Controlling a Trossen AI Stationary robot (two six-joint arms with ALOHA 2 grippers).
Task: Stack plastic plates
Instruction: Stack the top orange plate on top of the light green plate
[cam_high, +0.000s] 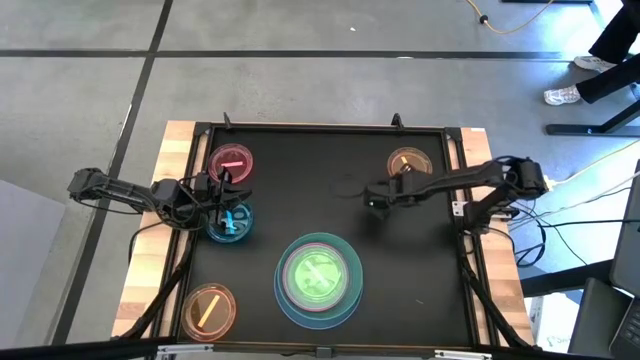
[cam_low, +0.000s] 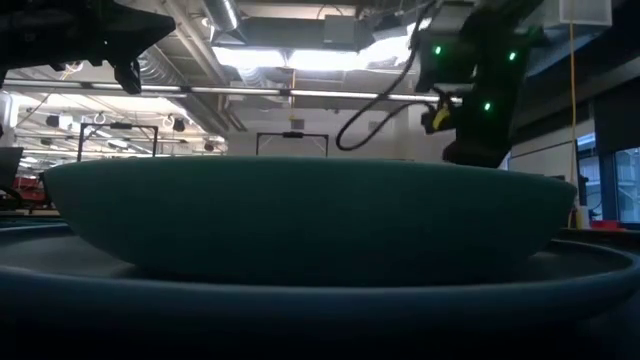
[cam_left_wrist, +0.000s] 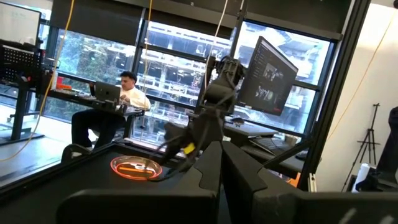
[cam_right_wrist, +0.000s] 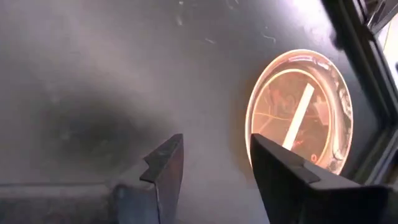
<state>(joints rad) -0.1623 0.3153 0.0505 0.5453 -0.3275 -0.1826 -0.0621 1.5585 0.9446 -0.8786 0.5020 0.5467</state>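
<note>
Left arm reaches in from table's left edge, left gripper (cam_high: 228, 205) low, wrist camera looking level across table; fingers (cam_left_wrist: 211, 167) pressed together. Right arm extends from right edge toward centre, right gripper (cam_high: 374, 200) pointing down, fingers (cam_right_wrist: 166, 163) apart, nothing between.

Open mat (cam_high: 300, 205) centre; plate stack (cam_high: 319, 278) near front; low view seems blocked.

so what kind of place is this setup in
Probably a robotics lab or open workshop: a person working at a laptop desk, a large dark computer monitor on a stand, and exposed ceiling ducts with strip lights overhead.
</note>
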